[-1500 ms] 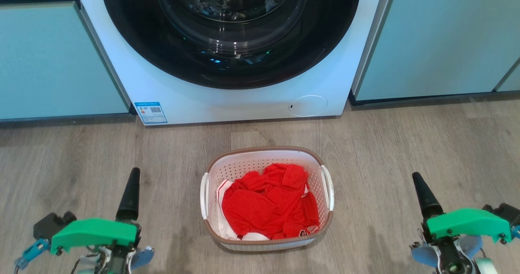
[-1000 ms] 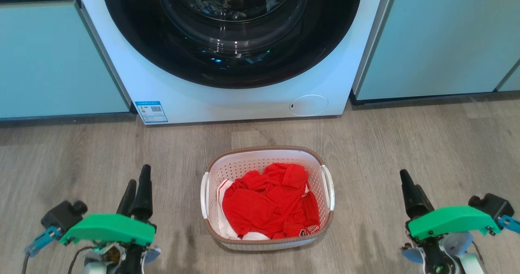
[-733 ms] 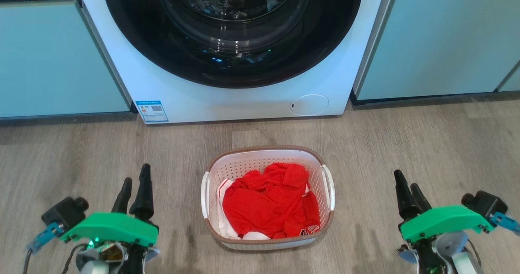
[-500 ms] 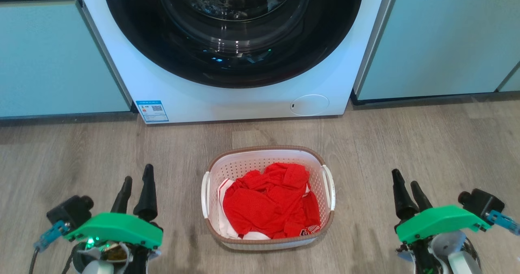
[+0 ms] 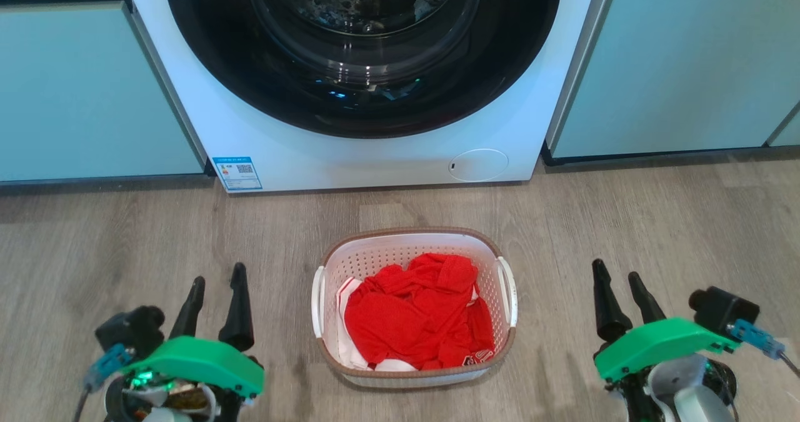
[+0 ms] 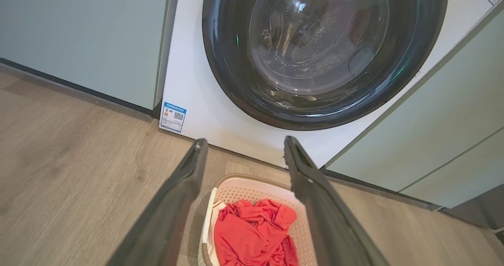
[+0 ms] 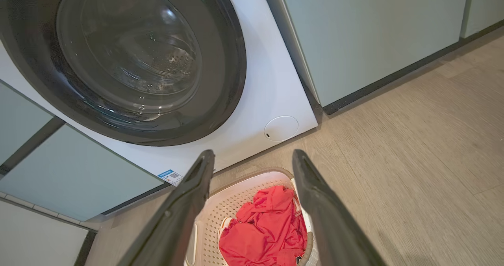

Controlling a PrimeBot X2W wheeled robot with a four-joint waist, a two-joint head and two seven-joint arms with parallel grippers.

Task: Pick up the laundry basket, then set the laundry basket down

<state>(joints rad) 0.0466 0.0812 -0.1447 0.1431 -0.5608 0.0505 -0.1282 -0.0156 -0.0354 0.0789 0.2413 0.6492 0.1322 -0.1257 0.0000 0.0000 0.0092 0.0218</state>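
The laundry basket (image 5: 412, 247) stands on the wood floor in front of the washing machine, white with perforated walls, a brown rim and two side handles. Red clothing (image 5: 415, 312) fills it. My left gripper (image 5: 217, 273) hangs open to the basket's left, well apart from the left handle (image 5: 317, 301). My right gripper (image 5: 617, 269) is open to the basket's right, apart from the right handle (image 5: 507, 291). Both wrist views look down on the basket (image 6: 252, 189) (image 7: 252, 181) between open fingers.
A white front-loading washing machine (image 5: 375, 153) with a dark round door stands just behind the basket. Pale green cabinets (image 5: 81, 90) flank it on both sides. Bare wood floor (image 5: 687, 222) lies left and right of the basket.
Both grippers have stayed open and have moved inward toward the basket. The basket has not moved; the camera shifted slightly.
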